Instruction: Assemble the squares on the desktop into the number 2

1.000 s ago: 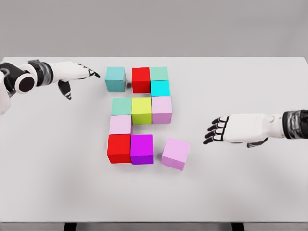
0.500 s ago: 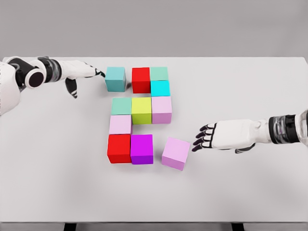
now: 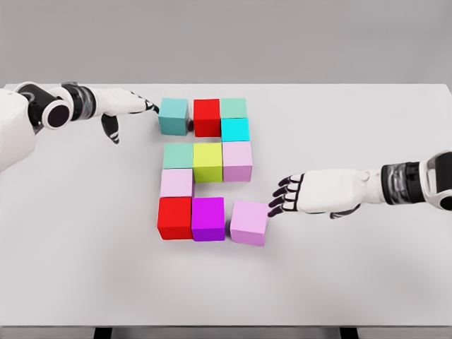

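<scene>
Overhead, colored cubes (image 3: 205,169) on white table (image 3: 353,282), perhaps grey wall behind.

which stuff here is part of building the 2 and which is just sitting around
In the job: teal cube, pushed by left hand; pink cube, pushed by right hand; the other nine cubes of the 2, such as the yellow cube.
Lying about: nothing besides the table.

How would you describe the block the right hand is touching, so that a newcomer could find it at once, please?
Start from the cluster of coloured blocks on the white table and go to its bottom row. The pale pink block sits at that row's right end, beside the magenta block, against the right hand's fingertips. Unlike its neighbours, it sits slightly askew.
</scene>
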{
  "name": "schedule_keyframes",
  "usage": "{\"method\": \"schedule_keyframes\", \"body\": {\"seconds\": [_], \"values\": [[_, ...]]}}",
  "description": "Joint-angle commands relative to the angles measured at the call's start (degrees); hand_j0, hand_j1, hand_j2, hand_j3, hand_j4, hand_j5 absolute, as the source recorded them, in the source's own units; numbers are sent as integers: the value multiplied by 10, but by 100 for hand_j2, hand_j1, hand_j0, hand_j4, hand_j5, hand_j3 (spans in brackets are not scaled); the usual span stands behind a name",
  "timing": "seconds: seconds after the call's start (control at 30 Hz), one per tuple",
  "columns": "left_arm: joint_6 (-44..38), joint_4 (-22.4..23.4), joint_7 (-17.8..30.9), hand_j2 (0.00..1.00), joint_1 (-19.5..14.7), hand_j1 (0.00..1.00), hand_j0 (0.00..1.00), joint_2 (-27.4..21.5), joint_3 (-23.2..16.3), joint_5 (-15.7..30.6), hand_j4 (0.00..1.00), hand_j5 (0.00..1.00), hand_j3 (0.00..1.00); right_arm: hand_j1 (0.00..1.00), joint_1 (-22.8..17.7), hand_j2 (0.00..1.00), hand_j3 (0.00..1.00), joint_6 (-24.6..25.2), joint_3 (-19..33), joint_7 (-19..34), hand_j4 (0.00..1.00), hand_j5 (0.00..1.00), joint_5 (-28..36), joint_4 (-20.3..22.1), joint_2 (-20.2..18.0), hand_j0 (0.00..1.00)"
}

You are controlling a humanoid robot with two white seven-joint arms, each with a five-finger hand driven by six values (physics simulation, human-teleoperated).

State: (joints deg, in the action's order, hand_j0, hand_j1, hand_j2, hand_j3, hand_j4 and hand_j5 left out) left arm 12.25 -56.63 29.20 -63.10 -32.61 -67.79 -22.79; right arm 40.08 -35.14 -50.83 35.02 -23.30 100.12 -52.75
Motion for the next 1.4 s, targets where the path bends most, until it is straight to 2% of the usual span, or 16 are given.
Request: {"method": "schedule_keyframes", "body": {"seconds": [0.0, 0.47, 0.6, 0.67, 0.93, 1.07, 1.17, 1.37], "values": [[0, -1, 0, 100, 0, 100, 100, -5, 1, 1, 100, 100, 100, 100, 1, 100, 100, 1, 1, 0, 100, 100, 4, 0, 5, 100], [1, -1, 17, 100, 1, 100, 100, -3, -3, -4, 100, 100, 100, 100, 22, 100, 100, 1, 6, 0, 100, 100, 5, -14, -1, 100], [4, -10, 24, 100, 2, 100, 100, 1, -3, -4, 100, 100, 100, 100, 4, 100, 100, 1, 5, 0, 100, 100, 5, 5, -67, 100], [3, -18, 24, 100, 2, 100, 100, 1, -3, -4, 100, 100, 100, 100, -5, 100, 100, 1, 5, 0, 100, 100, 7, 7, -81, 100], [2, -23, 25, 100, 3, 100, 100, 1, -3, -4, 100, 100, 100, 100, -6, 100, 100, 1, -28, 0, 100, 100, 7, 8, -72, 100], [3, -24, 25, 100, 3, 100, 100, 1, -3, -4, 100, 100, 100, 100, -5, 100, 100, 1, -42, 0, 100, 100, 7, 7, -47, 100], [3, -42, 30, 100, 4, 100, 100, -4, -2, -3, 100, 100, 100, 100, -4, 100, 100, 1, -43, 0, 100, 100, 7, 7, -34, 100], [0, -40, 30, 100, 4, 100, 100, -6, -2, -2, 100, 100, 100, 100, 3, 100, 100, 1, -53, 0, 100, 100, 7, 7, -2, 100]]}}
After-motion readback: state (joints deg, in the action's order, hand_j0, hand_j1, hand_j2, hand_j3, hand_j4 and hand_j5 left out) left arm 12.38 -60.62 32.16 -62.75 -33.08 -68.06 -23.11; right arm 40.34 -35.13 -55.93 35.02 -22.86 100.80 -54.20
